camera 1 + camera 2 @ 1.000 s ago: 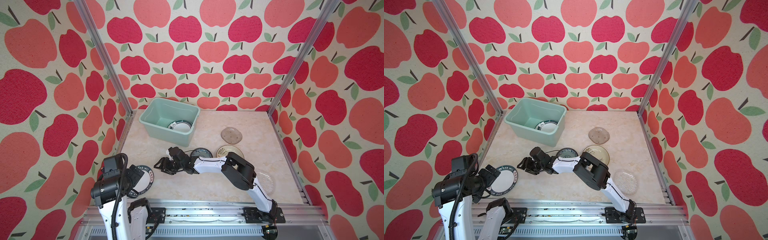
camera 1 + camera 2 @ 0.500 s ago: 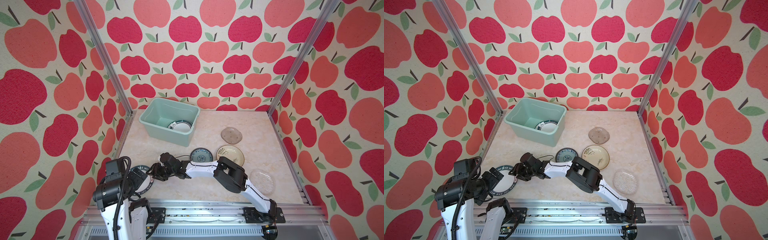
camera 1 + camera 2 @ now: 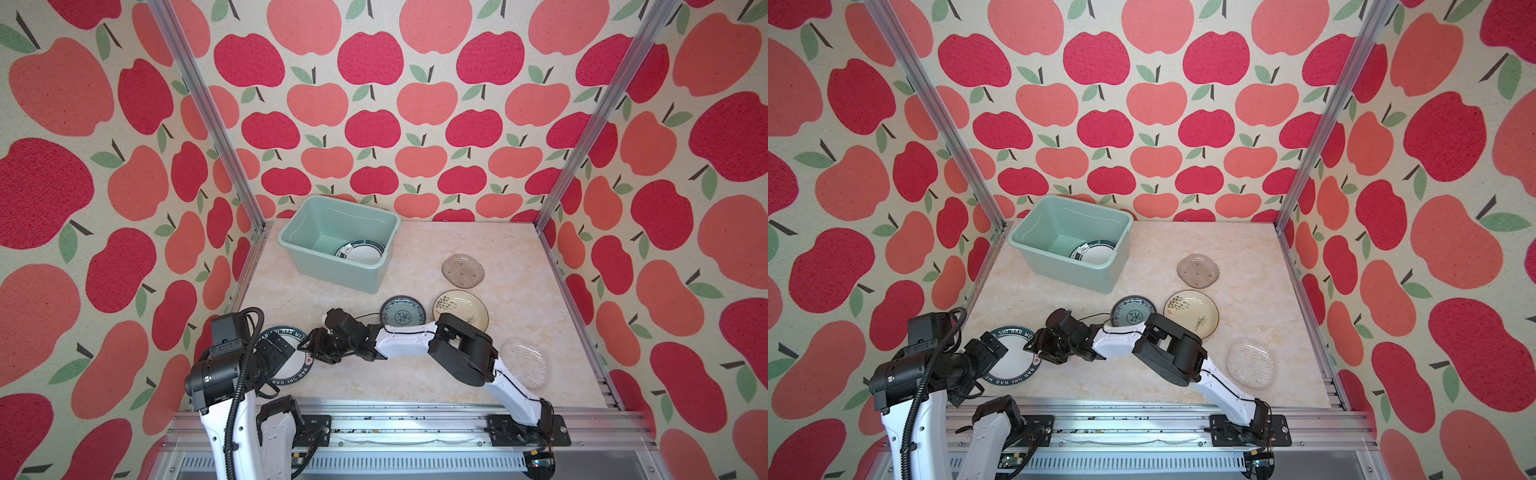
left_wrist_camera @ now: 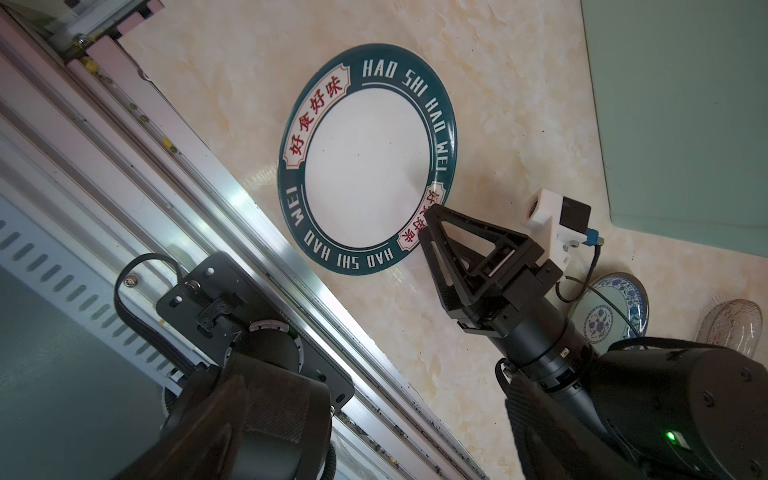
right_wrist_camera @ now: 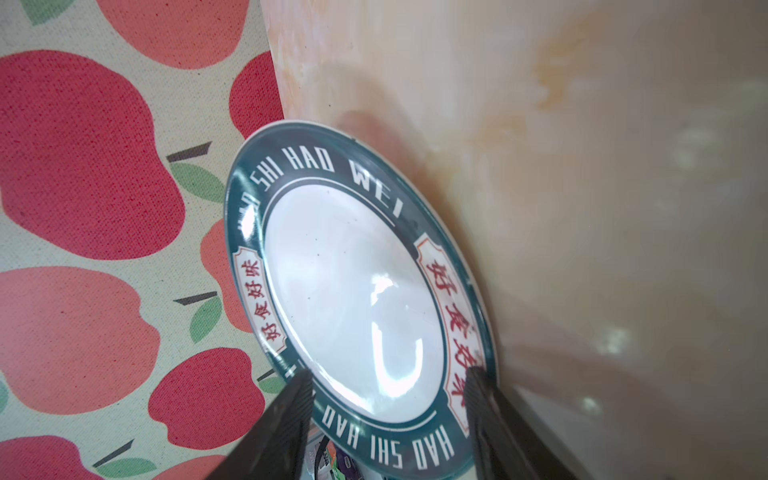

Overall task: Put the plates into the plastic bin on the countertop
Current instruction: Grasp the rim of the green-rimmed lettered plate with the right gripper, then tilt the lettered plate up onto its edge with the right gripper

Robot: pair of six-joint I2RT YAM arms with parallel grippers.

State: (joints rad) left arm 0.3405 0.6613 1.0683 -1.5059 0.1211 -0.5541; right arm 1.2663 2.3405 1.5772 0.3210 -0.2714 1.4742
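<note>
Right claw at lettered plate (jaws apart)

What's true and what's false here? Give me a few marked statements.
The open right tool reaches the round white plate with a dark lettered rim. True.
A green-rimmed white plate lies in the pale mint-green rectangular plastic bin. True.
A greyish glass plate and a clear textured glass plate lie on the beige marble-patterned countertop. True.
The lettered plate is inside the bin. False: it lies on the countertop.
The glass plates touch. False: they lie apart.
</note>
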